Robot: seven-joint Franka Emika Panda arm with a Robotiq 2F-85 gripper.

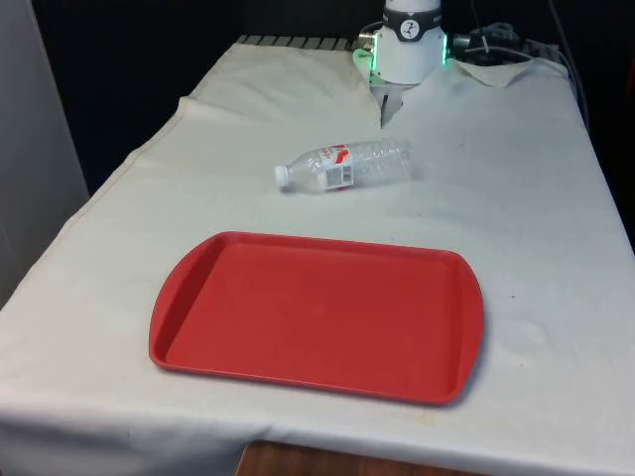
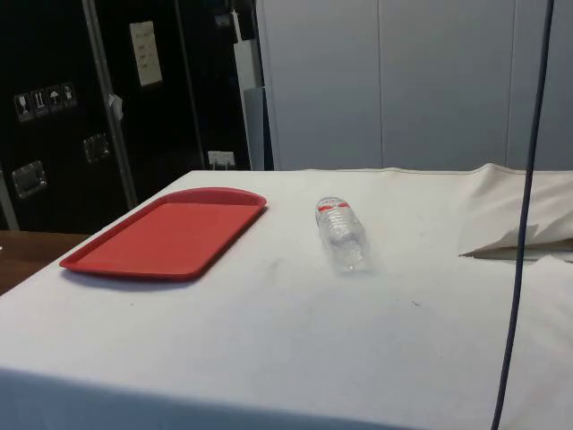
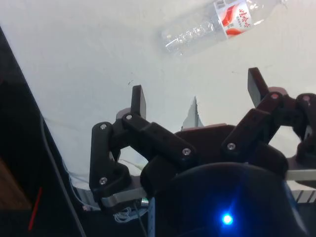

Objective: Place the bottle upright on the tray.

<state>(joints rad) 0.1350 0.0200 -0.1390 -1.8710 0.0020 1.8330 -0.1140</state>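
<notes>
A clear plastic bottle (image 1: pixel 344 166) with a red and white label and a white cap lies on its side on the white cloth, cap toward the front view's left. It lies beyond the red tray's (image 1: pixel 198 327) far edge, apart from it. The side view has the bottle (image 2: pixel 342 235) lying to the right of the tray (image 2: pixel 116 260). My gripper (image 3: pixel 196 98) hangs well above the cloth, open, with nothing between its fingers (image 3: pixel 138 100). In the wrist view the bottle (image 3: pixel 217 25) lies beyond the fingertips.
The robot base (image 1: pixel 408 48) stands at the table's far end, with a fold of cloth (image 1: pixel 501 71) beside it. A dark cable (image 2: pixel 524 215) hangs down in the side view. Bare cloth surrounds the tray and the bottle.
</notes>
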